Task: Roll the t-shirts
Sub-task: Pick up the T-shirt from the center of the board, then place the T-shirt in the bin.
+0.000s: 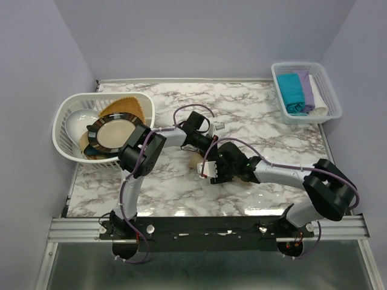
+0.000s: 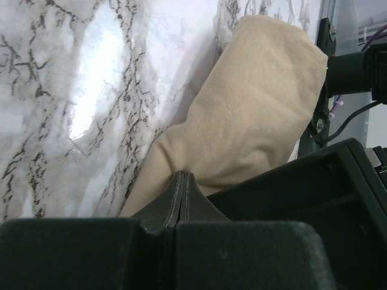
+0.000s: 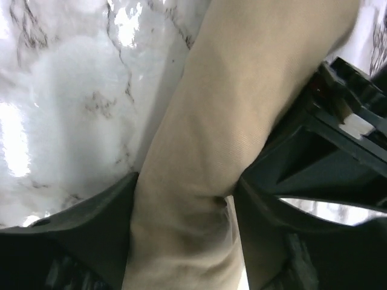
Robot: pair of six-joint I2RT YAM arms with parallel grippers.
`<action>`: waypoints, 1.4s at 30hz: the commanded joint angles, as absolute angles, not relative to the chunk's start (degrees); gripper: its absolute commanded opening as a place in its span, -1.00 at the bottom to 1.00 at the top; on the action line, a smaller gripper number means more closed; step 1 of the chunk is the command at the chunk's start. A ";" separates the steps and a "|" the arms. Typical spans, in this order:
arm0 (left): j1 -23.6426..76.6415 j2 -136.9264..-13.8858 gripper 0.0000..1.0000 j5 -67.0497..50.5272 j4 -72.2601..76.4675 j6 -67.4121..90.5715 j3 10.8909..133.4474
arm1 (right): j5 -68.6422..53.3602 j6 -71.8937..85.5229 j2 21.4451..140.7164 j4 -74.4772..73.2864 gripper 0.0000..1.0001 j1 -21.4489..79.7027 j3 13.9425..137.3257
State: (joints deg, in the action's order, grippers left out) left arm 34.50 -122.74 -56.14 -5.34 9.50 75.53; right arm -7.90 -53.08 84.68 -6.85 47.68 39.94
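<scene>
Step in hand: by my reading, the last shirt is mid-roll; three rolled t-shirts (image 1: pixel 292 90) (teal, lilac, white) already lie in the small basket (image 1: pixel 336 104) at the far right, and the beige t-shirt (image 1: pixel 195 162) sits bunched between the two grippers at the middle of the marble table (image 1: pixel 254 115).
Next move: it likely calls for the right gripper alone to carry the bundle to the small basket, while the left one lets go and moves back by the white basket.
White basket (image 1: pixel 65 110): far left, holding the plate (image 1: pixel 112 134) and the woven piece (image 1: pixel 124 107); well apart from the work.
Left arm (image 1: pixel 142 154): it rises from its base, bends sharply at the elbow beside the white basket, and reaches right with the wrist turned down over the shirt.
Left gripper (image 2: pixel 182 176): fingers pressed flat together with no gap; the beige cloth meets the tips and seems nipped there, the bundle leaning up and away to the right.
Beige t-shirt, up close: a thick, smooth cylinder, mostly hidden from above by the two wrists.
Right gripper (image 3: pixel 184 193): fingers spread round the roll, one on each side, the cloth lying between them; not yet a firm hold.
Right arm (image 1: pixel 329 188): elbow folded back at the right edge of the table, forearm running low and leftward to meet the left wrist.
</scene>
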 commanded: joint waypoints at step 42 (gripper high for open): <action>11.69 -105.21 -0.81 -60.73 -29.18 7.56 99.32 | 20.02 -54.49 110.10 -10.57 -0.99 -1.12 102.99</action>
